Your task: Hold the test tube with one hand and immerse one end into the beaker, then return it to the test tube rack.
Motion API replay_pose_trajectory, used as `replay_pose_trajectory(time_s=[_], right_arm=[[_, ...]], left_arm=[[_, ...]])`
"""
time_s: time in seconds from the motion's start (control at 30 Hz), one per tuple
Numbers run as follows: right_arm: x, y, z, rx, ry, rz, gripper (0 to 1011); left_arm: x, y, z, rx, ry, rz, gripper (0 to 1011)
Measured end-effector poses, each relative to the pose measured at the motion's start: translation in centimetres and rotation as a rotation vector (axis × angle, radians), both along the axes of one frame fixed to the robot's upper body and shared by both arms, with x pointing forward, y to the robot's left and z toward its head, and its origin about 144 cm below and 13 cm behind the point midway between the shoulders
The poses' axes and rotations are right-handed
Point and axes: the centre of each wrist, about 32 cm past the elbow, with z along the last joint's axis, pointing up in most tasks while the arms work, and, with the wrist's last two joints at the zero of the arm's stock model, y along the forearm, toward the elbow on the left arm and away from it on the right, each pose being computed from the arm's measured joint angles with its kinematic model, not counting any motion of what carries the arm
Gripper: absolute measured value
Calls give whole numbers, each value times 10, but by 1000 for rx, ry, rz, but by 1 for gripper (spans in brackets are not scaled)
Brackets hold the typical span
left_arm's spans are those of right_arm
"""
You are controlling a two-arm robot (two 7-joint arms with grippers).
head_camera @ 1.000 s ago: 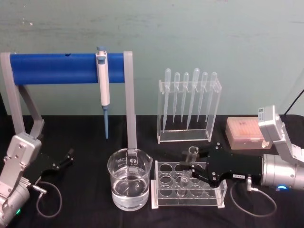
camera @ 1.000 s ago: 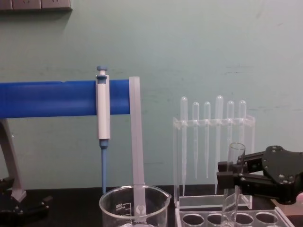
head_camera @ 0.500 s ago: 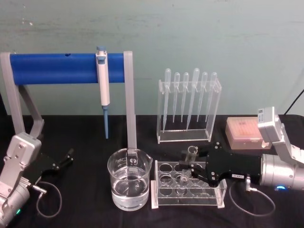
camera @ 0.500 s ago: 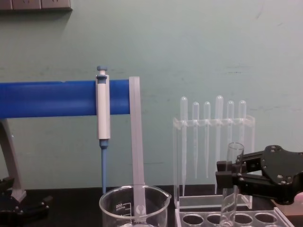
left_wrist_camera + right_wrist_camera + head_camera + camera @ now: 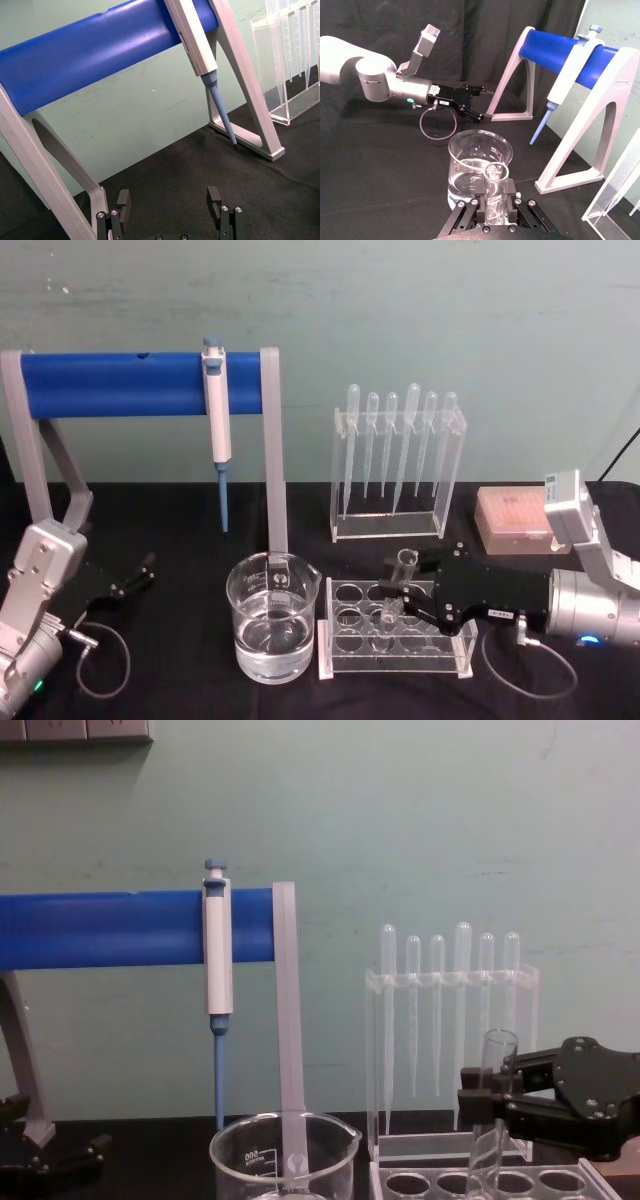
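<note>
The right pincer [image 5: 398, 592] grips the test tube [image 5: 396, 588] upright, lowered into the clear rack [image 5: 395, 635], right of the beaker [image 5: 272, 615]. The left pincer [image 5: 140, 570] rests open on the worktop [image 5: 180, 540], far left.

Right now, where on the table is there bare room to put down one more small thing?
Bare black cloth lies between the blue stand and the beaker, and before the left gripper. It is crowded around the rack, where the right gripper holds the test tube.
</note>
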Motion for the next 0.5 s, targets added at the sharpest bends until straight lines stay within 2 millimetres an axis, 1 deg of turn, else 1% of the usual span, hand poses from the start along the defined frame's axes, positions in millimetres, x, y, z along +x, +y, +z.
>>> replay_pose_trajectory(time_s=[0.5], right_arm=[[0, 0, -2, 4, 1, -2, 233]], left_arm=[[0, 0, 0, 0, 0, 0, 1000]])
